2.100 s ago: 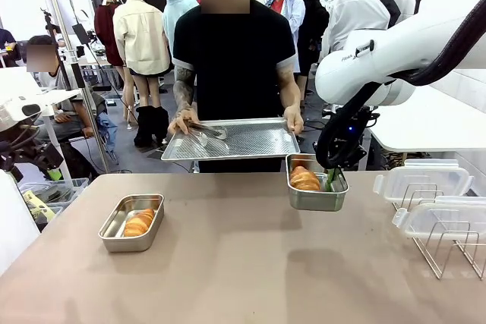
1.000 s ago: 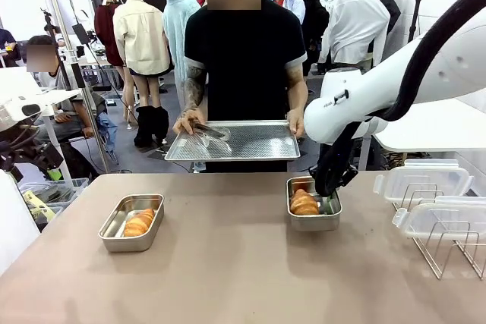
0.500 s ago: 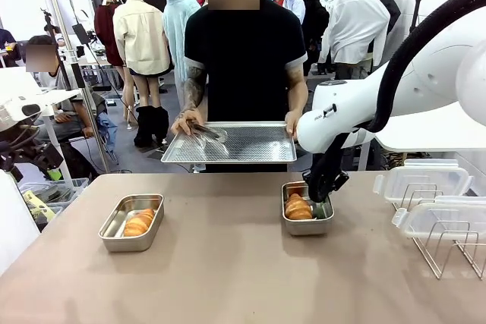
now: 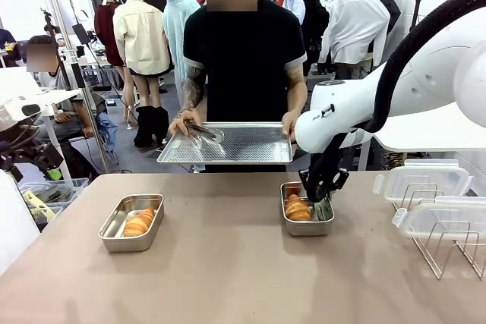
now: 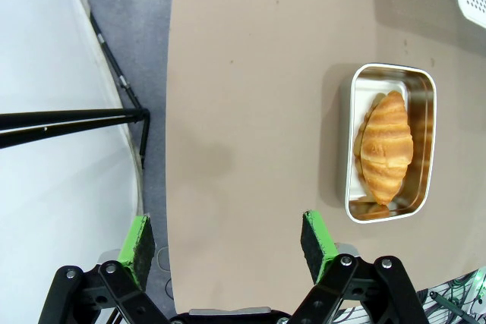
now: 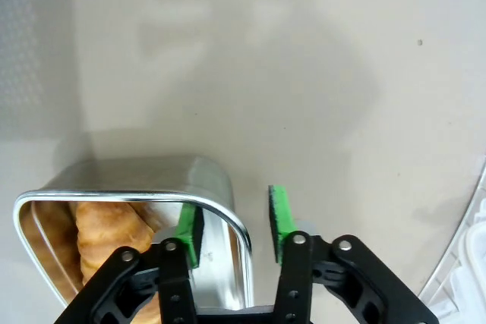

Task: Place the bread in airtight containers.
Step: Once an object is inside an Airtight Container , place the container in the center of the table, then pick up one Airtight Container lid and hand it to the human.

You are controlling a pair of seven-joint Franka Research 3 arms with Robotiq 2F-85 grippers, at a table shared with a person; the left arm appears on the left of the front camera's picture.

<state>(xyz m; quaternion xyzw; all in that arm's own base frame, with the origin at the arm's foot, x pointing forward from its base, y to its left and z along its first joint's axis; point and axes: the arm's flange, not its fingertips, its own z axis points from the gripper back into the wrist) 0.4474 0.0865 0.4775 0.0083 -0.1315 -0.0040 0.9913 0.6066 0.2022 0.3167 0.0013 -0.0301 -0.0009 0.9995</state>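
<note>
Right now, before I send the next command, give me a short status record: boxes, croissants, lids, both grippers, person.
left steel box: on table, no lid, holds left croissant
right steel box: on table, no lid, holds right croissant
right gripper: open, one finger inside and one outside the right steel box's wall
left gripper: open, empty, above the table's edge
clear lids: on the wire rack, to the robot's right
person: holds steel tray and tongs at the far side
</note>
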